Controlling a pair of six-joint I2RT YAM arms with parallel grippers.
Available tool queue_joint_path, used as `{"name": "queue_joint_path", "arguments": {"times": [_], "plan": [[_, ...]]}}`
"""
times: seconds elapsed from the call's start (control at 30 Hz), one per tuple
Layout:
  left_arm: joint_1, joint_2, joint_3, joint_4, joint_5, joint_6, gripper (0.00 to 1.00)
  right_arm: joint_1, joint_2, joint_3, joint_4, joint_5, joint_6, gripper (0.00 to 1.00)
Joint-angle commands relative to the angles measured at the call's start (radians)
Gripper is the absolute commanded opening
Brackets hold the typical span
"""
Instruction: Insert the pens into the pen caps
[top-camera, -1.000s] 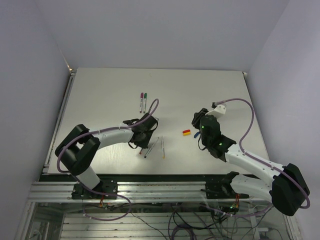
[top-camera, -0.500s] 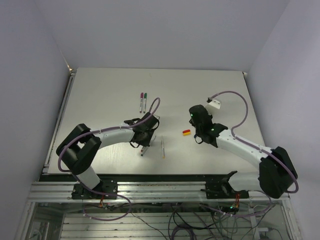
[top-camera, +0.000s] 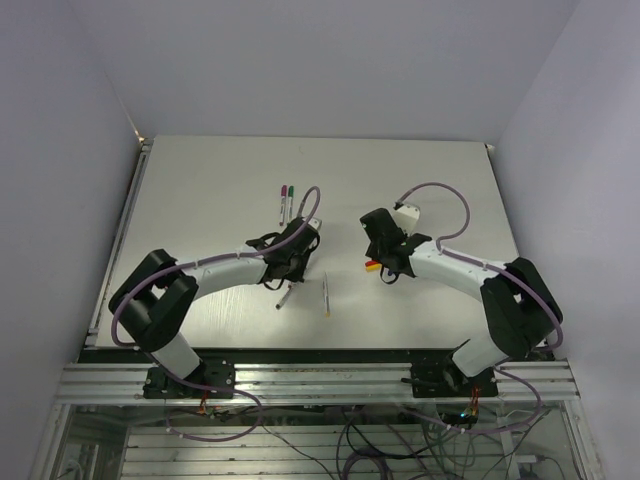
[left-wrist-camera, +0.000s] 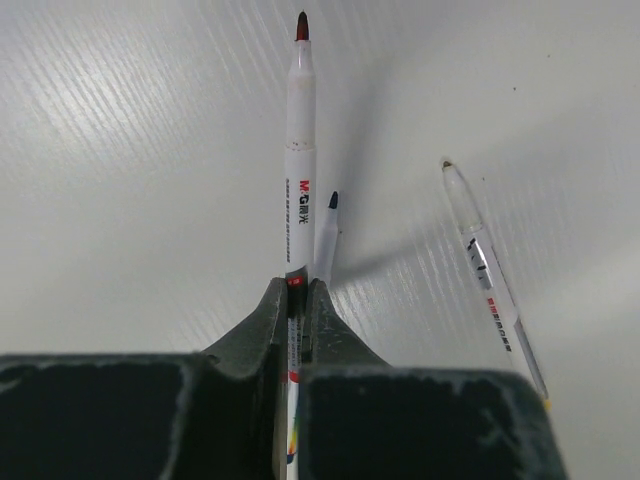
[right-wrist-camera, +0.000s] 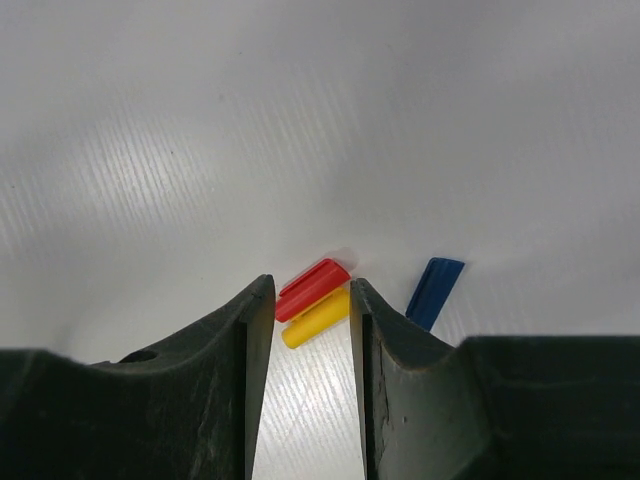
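My left claw (left-wrist-camera: 297, 290) is pinched tight on a red-tipped pen (left-wrist-camera: 300, 150), gripping the white barrel low down so that the uncapped tip points straight away from me over the white table (top-camera: 200, 190). Just beside that barrel, a blue-tipped pen (left-wrist-camera: 325, 235) lies on the surface, half hidden behind my fingers. Off to the right, well apart, a third pen (left-wrist-camera: 490, 280) with a clear end lies slanted on the table. My right claw (right-wrist-camera: 311, 292) is spread, fingers hanging low over the surface, and in the gap between them I see the red cap (right-wrist-camera: 313, 288) and the yellow cap (right-wrist-camera: 315, 318) lying side by side and touching. I cannot tell whether my fingers touch either one. The blue cap (right-wrist-camera: 435, 292) lies just outside my right finger. From above, both my arms reach in from the near edge and bend toward the middle of the table, wrists near each other. Farther back, two capped pens, one magenta (top-camera: 282, 202) and one green (top-camera: 290, 203), lie next to each other. Pale walls close in the table on three sides.
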Motion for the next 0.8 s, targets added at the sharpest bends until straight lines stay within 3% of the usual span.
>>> {"name": "queue_joint_path", "arguments": {"times": [0.0,0.23,0.5,0.77], "plan": [[0.005,-0.048,0.005,0.030,-0.055,0.008,0.07,-0.013,0.031,0.023,0.031,-0.073,0.007,0.36],[0.035,-0.059,-0.014,0.000,-0.099,-0.026,0.07,-0.014,0.082,0.046,0.047,-0.114,0.008,0.35],[0.070,-0.021,0.036,-0.147,-0.259,-0.115,0.07,-0.013,0.100,0.051,0.051,-0.125,0.010,0.35],[0.081,0.029,0.050,-0.196,-0.229,-0.124,0.07,-0.016,0.113,0.047,0.047,-0.125,0.017,0.34]]}}
